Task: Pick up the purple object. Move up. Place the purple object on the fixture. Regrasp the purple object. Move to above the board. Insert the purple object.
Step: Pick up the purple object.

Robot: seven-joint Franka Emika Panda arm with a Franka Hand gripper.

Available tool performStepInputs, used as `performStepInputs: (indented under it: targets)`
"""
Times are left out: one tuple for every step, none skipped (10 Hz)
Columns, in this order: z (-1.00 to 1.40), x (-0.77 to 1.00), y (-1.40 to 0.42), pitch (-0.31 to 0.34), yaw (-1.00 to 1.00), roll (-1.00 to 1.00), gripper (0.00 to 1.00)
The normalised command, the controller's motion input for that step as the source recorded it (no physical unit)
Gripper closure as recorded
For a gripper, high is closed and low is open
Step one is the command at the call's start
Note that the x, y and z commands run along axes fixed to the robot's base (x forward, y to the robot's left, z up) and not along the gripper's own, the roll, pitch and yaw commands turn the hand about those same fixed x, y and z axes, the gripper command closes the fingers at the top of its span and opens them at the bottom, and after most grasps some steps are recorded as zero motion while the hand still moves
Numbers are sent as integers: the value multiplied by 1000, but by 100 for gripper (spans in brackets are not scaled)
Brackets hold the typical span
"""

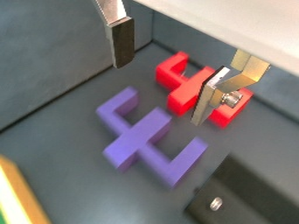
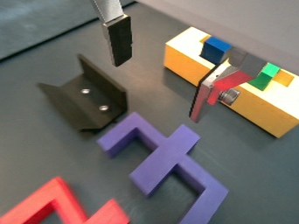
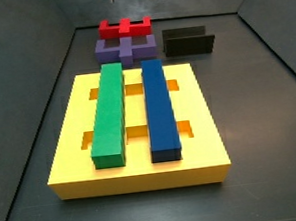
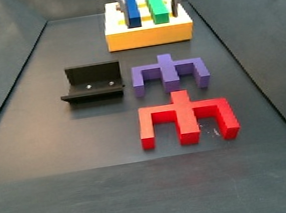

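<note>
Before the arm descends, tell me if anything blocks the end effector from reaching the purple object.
Nothing visible does. The end effector hangs open above the floor, nothing between its fingers. The purple object lies flat below it, top uncovered. The red piece, fixture and board sit beside it, apart from it.

One purple object (image 4: 169, 70), red piece (image 4: 184, 118), fixture (image 4: 92, 84), board (image 3: 142, 172); gripper (image 1: 166, 76) above

Lab test cell, dark walled bin floor (image 4: 56, 142), bolted black fixture (image 4: 92, 84), gripper (image 2: 163, 74) overhead
</note>
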Motion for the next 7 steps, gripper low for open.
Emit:
performStepInputs:
  targets:
    - [-1000, -43, -440, -109, 0, 0, 0]
    - [-1000, -17, -417, -121, 0, 13, 0]
    - [-1000, -31, -437, -116, 0, 120, 0]
    - [-960, -71, -360, -97, 0, 189, 0]
    - [-880, 0, -146, -49, 0, 244, 0]
    - [-777, 9, 0, 0, 0, 309, 0]
    - [-709, 0, 34, 0, 0, 319, 0]
